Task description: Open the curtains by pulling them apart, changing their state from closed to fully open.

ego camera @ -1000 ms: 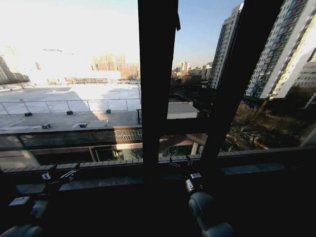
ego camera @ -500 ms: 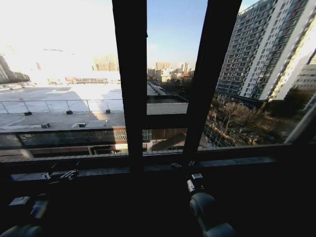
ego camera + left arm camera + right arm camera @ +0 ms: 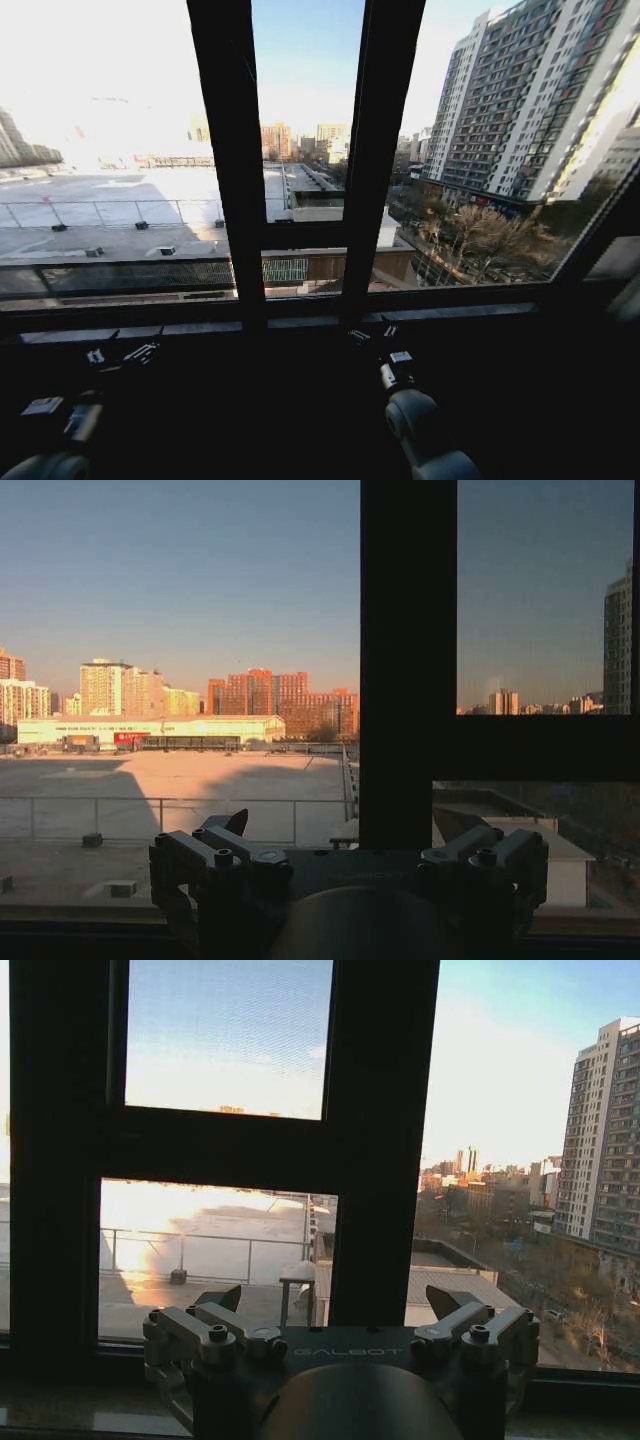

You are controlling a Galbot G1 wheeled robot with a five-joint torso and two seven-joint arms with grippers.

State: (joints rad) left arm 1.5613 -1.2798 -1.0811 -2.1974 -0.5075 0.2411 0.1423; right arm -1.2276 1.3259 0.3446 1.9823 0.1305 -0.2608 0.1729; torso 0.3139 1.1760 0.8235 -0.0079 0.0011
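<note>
**Window bared, robot's arms idle at the sill**

No fabric crosses the glass (image 3: 130, 180): on either side of the dark window frame (image 3: 225, 200) the city is unveiled, from the sunlit rooftop to the tower blocks. Where the curtains themselves hang cannot be told. A pale strip (image 3: 612, 265) beyond the frame's far right bar, seen from the head, may be the edge of a panel, but it is too slight to say.

Below the frame, just short of the sill (image 3: 450, 315), the left end effector (image 3: 135, 340) hangs low with its fingers spread and nothing between them. The left wrist view shows its linkages wide (image 3: 340, 830). The right end effector (image 3: 368, 330) sits under the frame's right upright, likewise splayed and empty, with both fingertips apart in its own wrist view (image 3: 335, 1305).

By the look of it, the pulling apart is done or nearly so, and the job stands at its checking stage. Any further move would call for finding a curtain edge out beyond the frame's outer bars and drawing it farther from the centre.

Room is generous above the sill and between the two arms. The sill's lip and the frame's uprights are the hard edges to clear, and the right arm is closest to one.
</note>
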